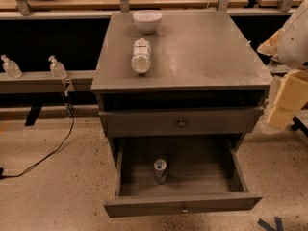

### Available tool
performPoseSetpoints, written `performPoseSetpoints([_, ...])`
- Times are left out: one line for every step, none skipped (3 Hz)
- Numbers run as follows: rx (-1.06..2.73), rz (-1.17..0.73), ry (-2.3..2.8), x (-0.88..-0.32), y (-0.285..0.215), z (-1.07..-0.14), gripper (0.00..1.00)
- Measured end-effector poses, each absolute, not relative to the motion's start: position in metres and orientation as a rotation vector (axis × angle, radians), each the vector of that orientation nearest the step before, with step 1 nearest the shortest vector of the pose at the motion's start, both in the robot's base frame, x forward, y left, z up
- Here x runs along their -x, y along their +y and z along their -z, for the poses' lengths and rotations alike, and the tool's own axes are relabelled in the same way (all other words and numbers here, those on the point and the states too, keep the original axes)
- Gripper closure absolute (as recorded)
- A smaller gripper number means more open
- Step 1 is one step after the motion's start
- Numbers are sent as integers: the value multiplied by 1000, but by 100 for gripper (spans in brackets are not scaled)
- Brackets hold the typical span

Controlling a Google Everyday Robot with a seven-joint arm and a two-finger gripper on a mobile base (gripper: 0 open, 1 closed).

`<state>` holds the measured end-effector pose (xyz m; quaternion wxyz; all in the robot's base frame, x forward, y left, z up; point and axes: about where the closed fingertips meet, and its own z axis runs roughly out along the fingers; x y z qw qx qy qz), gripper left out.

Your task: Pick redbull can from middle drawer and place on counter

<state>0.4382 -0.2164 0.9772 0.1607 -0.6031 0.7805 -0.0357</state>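
The redbull can point(160, 171) stands upright in the pulled-out middle drawer point(202, 177), near the drawer's front and a little left of centre. The drawer's front panel carries a small knob point(184, 208). The grey counter point(202, 57) is the cabinet top above it. My gripper point(285, 105) is at the right edge of the view, beside the cabinet's right side, about level with the upper drawer. It hangs below the white arm housing point(294, 37) and is well away from the can. It holds nothing that I can see.
A clear plastic bottle with a white label point(141, 56) lies on the counter's left half, and a white bowl point(147, 20) sits at its back. The drawer above point(182, 123) is nearly shut. A black cable point(57, 143) trails across the floor at left. Wooden tables stand behind.
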Motion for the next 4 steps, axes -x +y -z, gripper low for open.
performPoseSetpoints([1723, 102, 2229, -438, -216, -977, 0])
performPoseSetpoints([1762, -23, 2141, -421, -205, -969, 0])
performPoseSetpoints([1765, -176, 2026, -413, -172, -928, 0])
performPoseSetpoints([1709, -328, 1904, -395, -126, -880, 0])
